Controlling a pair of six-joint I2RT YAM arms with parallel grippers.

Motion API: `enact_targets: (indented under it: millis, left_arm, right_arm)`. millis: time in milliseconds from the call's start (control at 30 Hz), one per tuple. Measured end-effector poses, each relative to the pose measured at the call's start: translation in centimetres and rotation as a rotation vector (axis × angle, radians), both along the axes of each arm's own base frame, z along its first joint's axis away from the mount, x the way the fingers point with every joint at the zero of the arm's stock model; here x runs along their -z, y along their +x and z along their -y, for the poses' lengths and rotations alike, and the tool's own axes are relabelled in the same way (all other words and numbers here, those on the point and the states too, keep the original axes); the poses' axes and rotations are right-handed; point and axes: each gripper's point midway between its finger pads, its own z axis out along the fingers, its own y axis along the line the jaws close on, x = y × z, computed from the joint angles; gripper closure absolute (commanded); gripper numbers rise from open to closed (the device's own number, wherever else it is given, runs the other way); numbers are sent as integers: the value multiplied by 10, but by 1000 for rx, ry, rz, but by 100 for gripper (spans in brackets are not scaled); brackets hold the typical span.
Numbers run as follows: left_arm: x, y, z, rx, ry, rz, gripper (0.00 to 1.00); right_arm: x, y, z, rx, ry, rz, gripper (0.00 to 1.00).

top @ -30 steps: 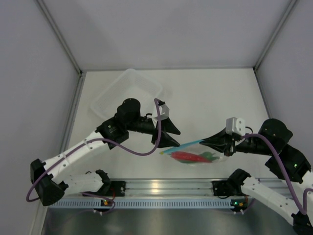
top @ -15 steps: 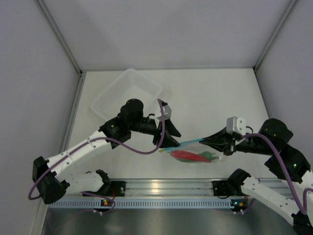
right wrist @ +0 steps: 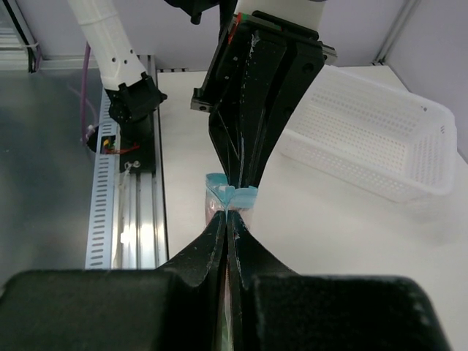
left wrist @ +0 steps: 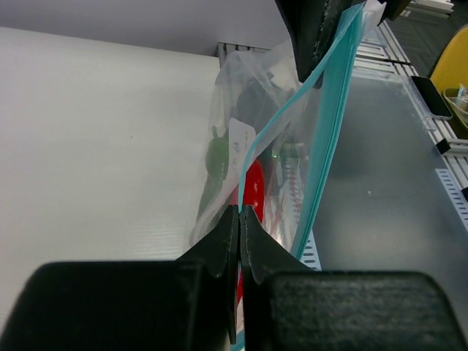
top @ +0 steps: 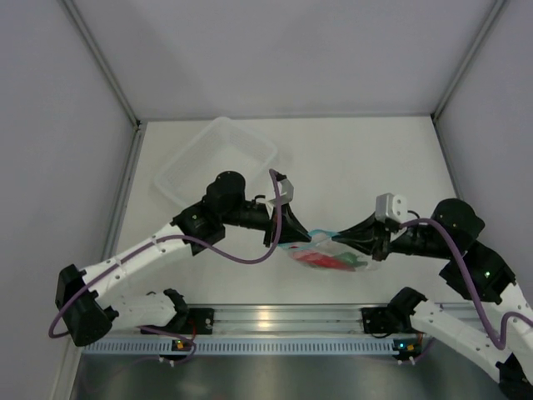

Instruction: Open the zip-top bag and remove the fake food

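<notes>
The zip-top bag [top: 329, 252] hangs clear of the white table between my two grippers. My left gripper [top: 292, 241] is shut on one side of its teal zip strip [left wrist: 281, 124], and in the left wrist view the tips [left wrist: 240, 213] pinch that strip. My right gripper [top: 340, 237] is shut on the strip from the opposite side, with a bunched bit of teal [right wrist: 238, 196] poking past its tips [right wrist: 228, 216]. Inside the bag lies the fake food: a red pepper [top: 316, 259] [left wrist: 254, 191] and a green one [top: 356, 264] [left wrist: 216, 157]. The two grippers stand almost nose to nose.
A clear rigid tub [top: 218, 156] [right wrist: 373, 139] stands behind the left arm at the back left. An aluminium rail [top: 275, 318] with the arm bases runs along the near edge. Grey walls close the table in on the left, right and back.
My left gripper has shut on the bag's zip strip. The right gripper has moved left toward it, so the strip between them has gone slack and bunched.
</notes>
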Motion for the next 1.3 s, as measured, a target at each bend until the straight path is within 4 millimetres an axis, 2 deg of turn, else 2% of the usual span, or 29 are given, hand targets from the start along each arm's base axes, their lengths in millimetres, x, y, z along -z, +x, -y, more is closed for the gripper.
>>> enact_targets:
  millis: [167,200,267,333,400,567,633,733,833,967,1100,1300]
  left_arm:
    - [7,10,1,-59,15,-2,100]
    - [8,13,2,-80,17,0,100]
    - [10,22,3,-132,21,5,100]
    - [14,37,2,-230,34,8,100]
    - [18,54,0,-330,49,8,100]
    - [30,99,-7,-585,135,-22,100]
    - [36,116,-8,-673,168,-44,100]
    - [46,142,-16,-843,220,-97,100]
    - [52,161,-28,-1010,233,-165,100]
    - [58,175,-44,-1196,203,-285,100]
    - [63,184,-50,-1316,154,-378,100]
    - [80,182,-54,-1391,132,-463,100]
  right_arm:
    - [2,5,0,22,-3,1,100]
    - [3,6,0,30,-6,0,97]
    - [4,12,2,63,-9,-3,66]
    - [4,20,5,115,-8,-4,58]
    - [3,29,10,180,-6,-4,41]
    - [2,55,20,358,18,-61,37]
    - [1,68,23,441,50,-118,30]
    - [6,90,24,572,112,-239,28]
    - [29,114,19,701,166,-409,26]
    - [85,138,9,834,186,-613,29]
    - [136,154,-5,916,131,-758,35]
    - [160,169,-18,953,110,-823,38]
